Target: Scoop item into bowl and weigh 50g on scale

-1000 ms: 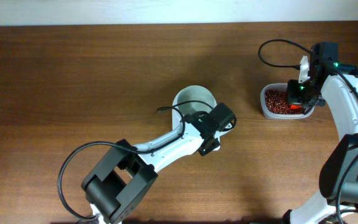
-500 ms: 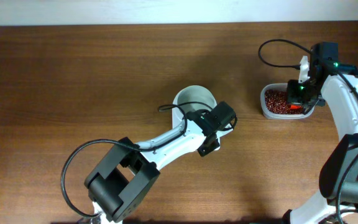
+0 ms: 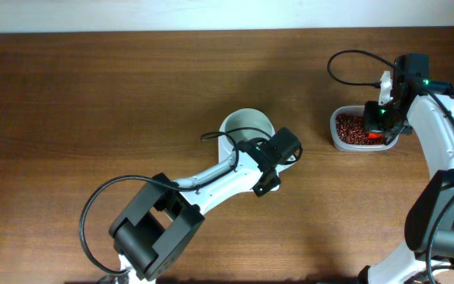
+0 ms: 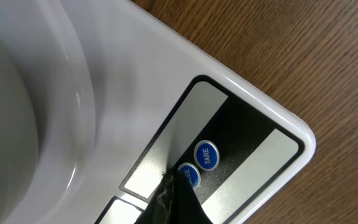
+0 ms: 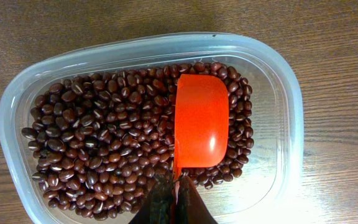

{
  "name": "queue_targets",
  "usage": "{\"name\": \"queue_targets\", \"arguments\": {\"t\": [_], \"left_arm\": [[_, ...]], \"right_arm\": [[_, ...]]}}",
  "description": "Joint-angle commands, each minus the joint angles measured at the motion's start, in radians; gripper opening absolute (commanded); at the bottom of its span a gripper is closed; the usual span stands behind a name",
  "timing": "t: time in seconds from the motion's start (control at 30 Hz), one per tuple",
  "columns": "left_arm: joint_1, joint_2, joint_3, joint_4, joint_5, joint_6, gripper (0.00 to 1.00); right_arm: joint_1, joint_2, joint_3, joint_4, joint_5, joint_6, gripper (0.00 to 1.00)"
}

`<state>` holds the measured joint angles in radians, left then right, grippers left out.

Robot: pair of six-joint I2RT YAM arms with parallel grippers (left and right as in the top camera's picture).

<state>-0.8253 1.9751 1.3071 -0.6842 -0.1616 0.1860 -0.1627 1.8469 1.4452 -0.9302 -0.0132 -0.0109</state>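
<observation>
The white bowl (image 3: 247,126) stands on the white scale (image 4: 253,124), and its wall fills the left of the left wrist view (image 4: 23,93). My left gripper (image 4: 174,194) is shut, with its tip on the scale's front panel at one of two blue buttons (image 4: 206,154). In the overhead view the left gripper (image 3: 273,156) hides most of the scale. The dark red-brown beans (image 5: 104,143) lie in a clear plastic tub (image 5: 278,74). My right gripper (image 5: 176,190) is shut on the handle of an orange scoop (image 5: 201,118), which rests on the beans with none showing in it.
The tub (image 3: 339,142) sits at the right of the brown wooden table, well apart from the bowl. Black cables loop off both arms. A pale wall edge runs along the back of the table.
My left arm has shifted slightly while its gripper stays at the scale's front. The right gripper and scoop have not moved.
</observation>
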Motion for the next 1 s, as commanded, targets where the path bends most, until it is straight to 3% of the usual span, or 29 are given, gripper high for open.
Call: {"name": "queue_targets", "arguments": {"t": [0.0,0.23,0.4,0.5,0.8,0.9,0.97], "left_arm": [[0.017,0.122,-0.045,0.018,-0.054,-0.019,0.00],[0.017,0.125,-0.040,0.031,-0.116,-0.043,0.00],[0.004,0.123,0.046,-0.068,-0.114,-0.042,0.00],[0.003,0.101,0.115,-0.151,0.016,-0.034,0.00],[-0.014,-0.280,0.145,-0.233,0.260,0.009,0.00],[0.090,-0.451,0.145,-0.214,0.252,-0.046,0.00],[0.254,-0.549,0.145,-0.158,0.222,-0.102,0.00]], "right_arm": [[0.006,0.007,-0.005,0.003,-0.005,0.001,0.04],[0.006,0.007,-0.005,0.003,-0.005,0.001,0.04],[0.006,0.007,-0.005,0.003,-0.005,0.001,0.04],[0.006,0.007,-0.005,0.003,-0.005,0.001,0.04],[0.006,0.007,-0.005,0.004,-0.005,0.001,0.04],[0.006,0.007,-0.005,0.004,-0.005,0.001,0.04],[0.005,0.007,-0.005,0.007,-0.005,0.001,0.04]]}}
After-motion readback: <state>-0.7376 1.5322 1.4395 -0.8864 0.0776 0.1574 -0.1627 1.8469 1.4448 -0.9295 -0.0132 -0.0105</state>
